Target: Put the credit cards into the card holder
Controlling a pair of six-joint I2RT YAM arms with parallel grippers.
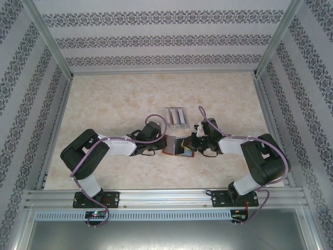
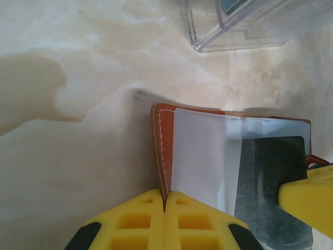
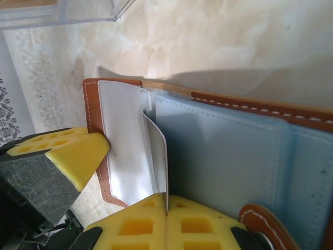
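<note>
Marble-look table (image 1: 104,99) carrying clear rack (image 1: 177,117), with brown holder (image 1: 176,147) lying open just in front of it, between both arms. Left gripper (image 2: 164,205) clamping tight on holder's leather edge, pinning it. Right gripper (image 3: 166,205) pinching thin dark card (image 3: 155,151), apparently standing at pocket mouth. Risks looming: card buckling or slipping from pads if pushed off-line from slot; holder sliding or folding over if left grip is giving way; grippers, working close together, knocking each other.
</note>
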